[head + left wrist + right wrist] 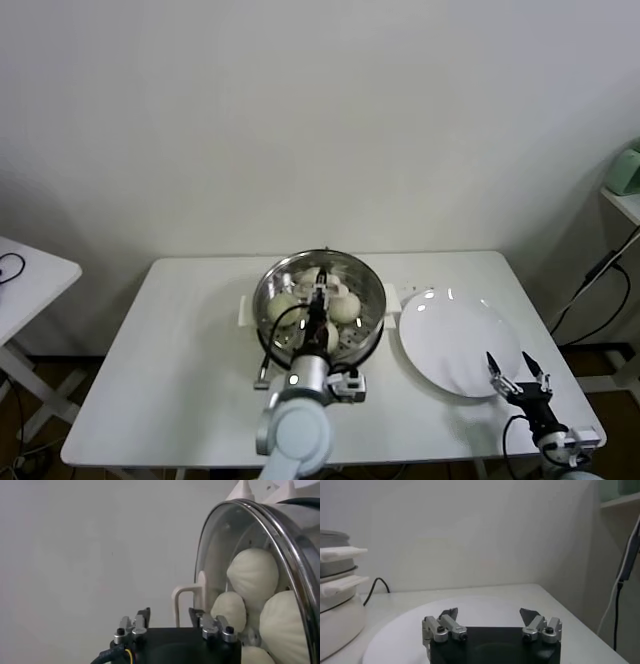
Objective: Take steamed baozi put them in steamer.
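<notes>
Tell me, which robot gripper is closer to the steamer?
The left. The left gripper hangs open right over the steamer, above the baozi inside. The right gripper sits open off to the side, over the near edge of the white plate.

White plate (pixel 455 345) lies on white table (pixel 190 370).

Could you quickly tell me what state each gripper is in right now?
Left gripper: open, holding nothing, over the steamer with the baozi.
Right gripper: open, empty, by the plate.
</notes>
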{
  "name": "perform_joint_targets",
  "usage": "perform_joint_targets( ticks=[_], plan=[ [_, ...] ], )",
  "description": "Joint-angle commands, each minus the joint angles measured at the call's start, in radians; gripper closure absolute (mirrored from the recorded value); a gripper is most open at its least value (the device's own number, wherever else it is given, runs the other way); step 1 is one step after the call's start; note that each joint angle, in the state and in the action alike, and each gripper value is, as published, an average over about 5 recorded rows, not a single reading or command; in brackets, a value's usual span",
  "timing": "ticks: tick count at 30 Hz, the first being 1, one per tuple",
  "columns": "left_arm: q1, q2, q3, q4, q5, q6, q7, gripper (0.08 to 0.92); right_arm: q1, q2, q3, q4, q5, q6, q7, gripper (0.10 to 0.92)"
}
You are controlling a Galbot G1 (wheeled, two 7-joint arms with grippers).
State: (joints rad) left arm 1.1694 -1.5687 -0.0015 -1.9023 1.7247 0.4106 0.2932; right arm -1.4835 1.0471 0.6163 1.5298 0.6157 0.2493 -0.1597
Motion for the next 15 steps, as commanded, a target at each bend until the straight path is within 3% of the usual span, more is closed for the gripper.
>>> perform_joint_targets(
  ticks=[1,9,15],
  plan=[
    [0.0,0.006,-0.009,-0.004,0.004,-0.005,-0.004,0.436,0.002,0.002,0.002,0.002,0.001,0.001,0.0,0.203],
    [-0.002,0.017,-0.027,-0.012,0.004,-0.007,-0.01,0.211,0.002,0.007,0.0,0.002,0.0,0.001,-0.001,0.203],
    [0.011,0.025,-0.022,-0.037,-0.014,-0.004,-0.008,0.177,0.003,0.009,-0.001,0.005,0.0,-0.001,-0.004,0.203]
  ],
)
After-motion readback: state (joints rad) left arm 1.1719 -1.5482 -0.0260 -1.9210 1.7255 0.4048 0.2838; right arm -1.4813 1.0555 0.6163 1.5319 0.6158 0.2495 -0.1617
